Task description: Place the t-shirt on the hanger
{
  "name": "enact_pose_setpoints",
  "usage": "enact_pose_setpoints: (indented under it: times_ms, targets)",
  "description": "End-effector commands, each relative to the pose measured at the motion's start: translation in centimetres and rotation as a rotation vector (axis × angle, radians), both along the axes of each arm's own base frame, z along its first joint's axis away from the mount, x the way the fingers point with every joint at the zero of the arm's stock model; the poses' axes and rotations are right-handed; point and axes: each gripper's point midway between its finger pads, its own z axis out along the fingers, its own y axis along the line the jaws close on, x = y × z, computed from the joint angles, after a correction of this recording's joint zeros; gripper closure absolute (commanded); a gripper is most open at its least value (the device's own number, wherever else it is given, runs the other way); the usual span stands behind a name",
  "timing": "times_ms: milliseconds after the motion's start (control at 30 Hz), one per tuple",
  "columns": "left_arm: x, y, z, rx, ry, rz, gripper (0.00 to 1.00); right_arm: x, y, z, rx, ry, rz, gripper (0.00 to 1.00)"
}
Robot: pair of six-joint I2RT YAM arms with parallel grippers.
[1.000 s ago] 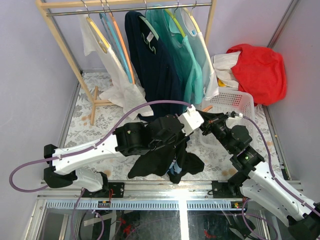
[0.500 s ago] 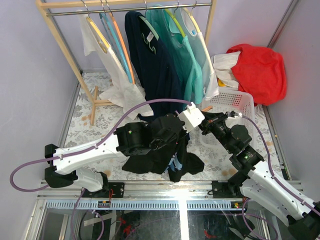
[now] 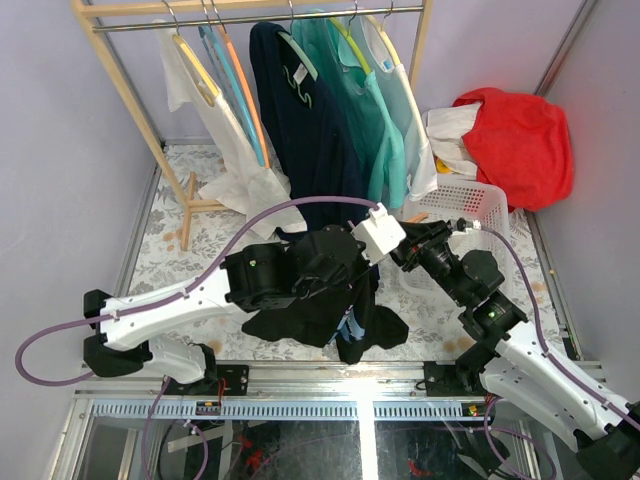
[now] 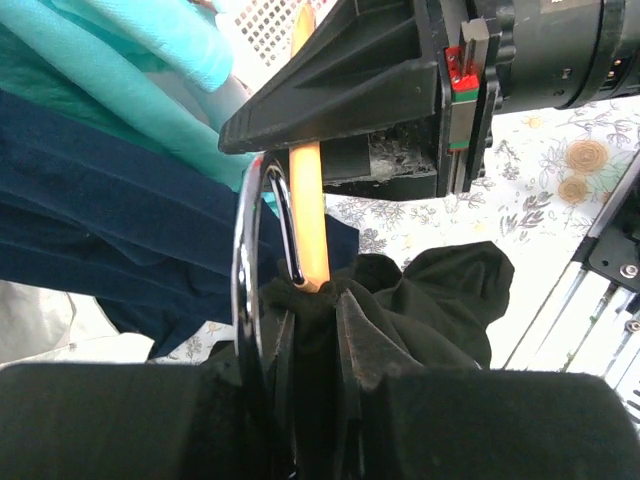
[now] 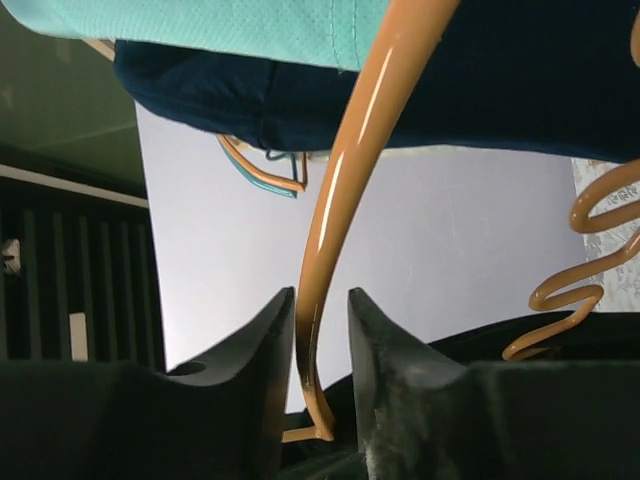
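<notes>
Left wrist view: the left tool [image 4: 305, 335] is clamped on a bunched fold of the t-shirt [image 4: 420, 300], just where the hanger [image 4: 308, 200] and its silver hook [image 4: 245, 250] meet the cloth. In the right wrist view the right tool [image 5: 320, 315] stands slightly parted around the hanger's orange arm, with a sliver of gap on one side. From above, the t-shirt hangs as a crumpled black mass between the arms, over the near part of the floral desk [image 3: 160, 230], with a bit of blue print low down. The cloth looks light and limp, best taken at the collar or shoulder seam. The hanger looks thin, stiff and glossy, likely to slip, and is best held near its neck.
</notes>
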Motion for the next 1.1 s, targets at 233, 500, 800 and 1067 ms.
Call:
enact_pose_setpoints:
  times_ms: [233, 500, 800, 1067]
  targets:
    - [-2.2, 2.7, 4.3, -0.107, 0.023, -0.092, 1.00, -4.0, 0.3, 0.9, -0.271, -0.176, 0.123, 0.26]
    - [-2.6, 5.4, 5.5, -0.129, 0.016, -0.064, 1.00, -7.4, -1.2, -0.3, -0.564, -0.313, 0.205, 0.14]
    - [-3.0, 6.8, 7.2, -0.177, -0.008, -0.065, 1.00, -9.4, -2.0, -5.8, -0.788, -0.320, 0.338, 0.34]
    - [-4.3, 6.7, 9.2, -0.241, 0.003, -0.133, 1.00, -7.1, -0.2, -7.5, -0.822, -0.322, 0.355, 0.36]
